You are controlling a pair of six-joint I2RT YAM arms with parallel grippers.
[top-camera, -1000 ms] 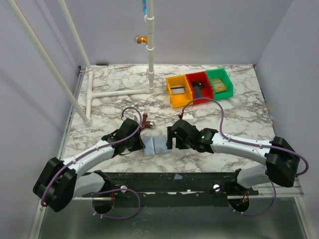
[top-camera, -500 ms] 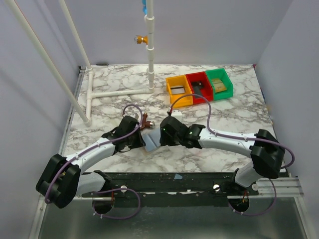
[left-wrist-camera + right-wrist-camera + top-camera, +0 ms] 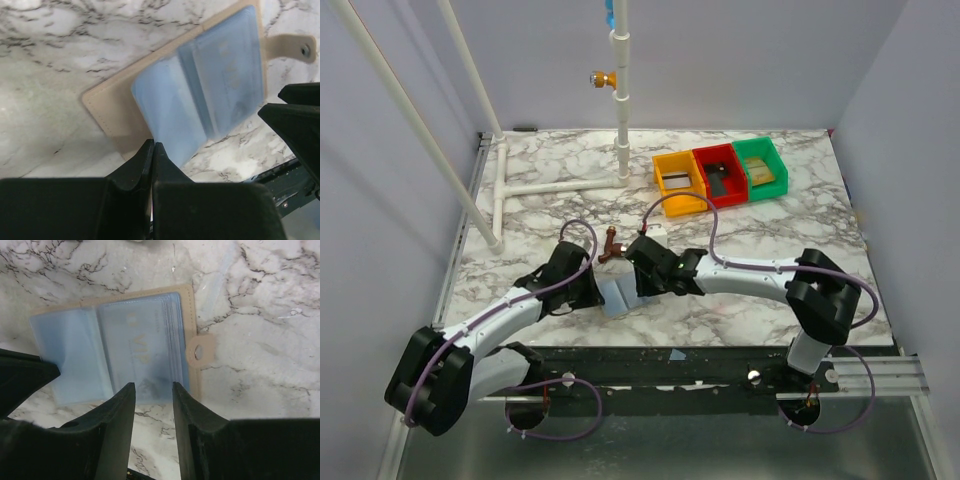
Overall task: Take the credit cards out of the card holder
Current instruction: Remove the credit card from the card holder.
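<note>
While the card holder point(image 3: 620, 293) lies opened flat on the marble table point(image 3: 770, 250), close to the near edge and between the two arms, both grippers sit right at it. It has a beige cover and a stack of clear blue sleeves, with a snap tab point(image 3: 200, 351) sticking out to one side.

Left gripper point(image 3: 151, 145): fingers pressed together with no gap, tips at the corner of the loose sleeve leaf. I cannot tell whether they nip a sleeve edge or only pin it.

Right gripper point(image 3: 153, 386): fingers parted, straddling the near edge of the sleeve stack over a card marked VIP point(image 3: 142, 352).

No card shows outside the holder.

Judgement: this is the first extraction, with the left steadying and the right going for a card. Next, the right fingers need to close on the card's edge alone, not the plastic, then draw it along the sleeve opening while the left holds the holder down. The risk is catching the slick sleeve and dragging the whole holder.
</note>
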